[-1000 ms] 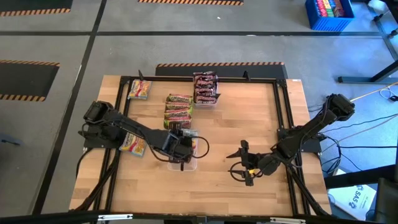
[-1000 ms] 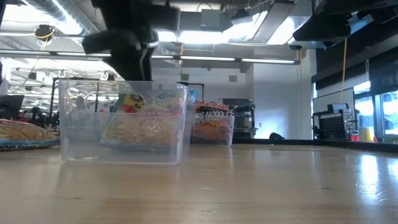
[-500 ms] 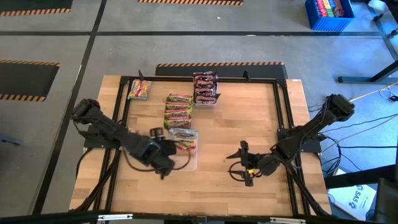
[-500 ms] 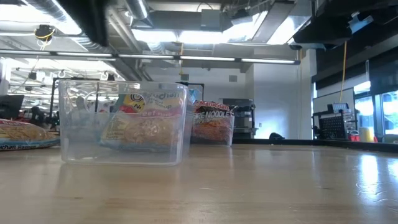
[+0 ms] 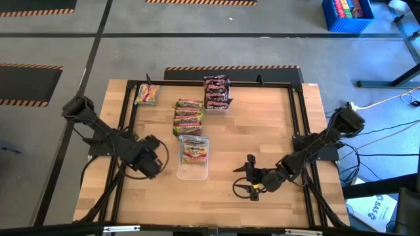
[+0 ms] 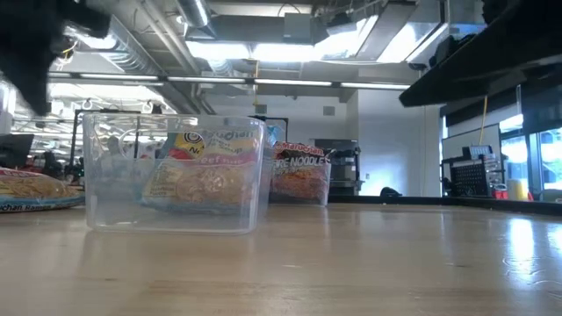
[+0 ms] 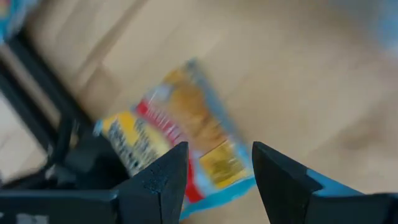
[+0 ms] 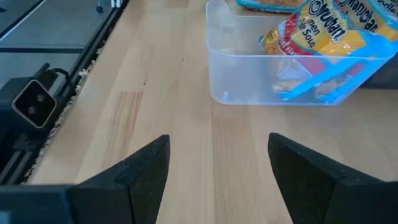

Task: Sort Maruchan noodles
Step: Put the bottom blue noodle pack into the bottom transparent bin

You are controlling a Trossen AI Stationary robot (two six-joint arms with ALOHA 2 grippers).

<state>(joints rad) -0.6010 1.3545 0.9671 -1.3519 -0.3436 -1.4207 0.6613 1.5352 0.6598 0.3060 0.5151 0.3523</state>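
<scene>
Wooden tabletop (image 5: 262, 124), pale and framed by a black metal rail, carries everything from where I stand. On it, near the middle, sits a clear rectangular plastic tray (image 5: 193, 172) with a yellow-and-pink Maruchan noodle packet (image 5: 193, 149) leaning inside its far end. Beyond it lies a stack of green-and-orange packets (image 5: 188, 116), then a second clear tray filled with dark brown-red packets (image 5: 216, 92), and one yellow-pink packet (image 5: 147, 94) alone by the far-left corner. The left gripper (image 5: 148, 164) hangs just beside the near tray's left wall, fingers parted and empty, above another yellow-pink packet (image 7: 180, 146) on the wood. The right gripper (image 5: 248, 178) waits well to the tray's right, fingers spread, empty. A blue crate (image 5: 348, 14) stands on the floor behind.
</scene>
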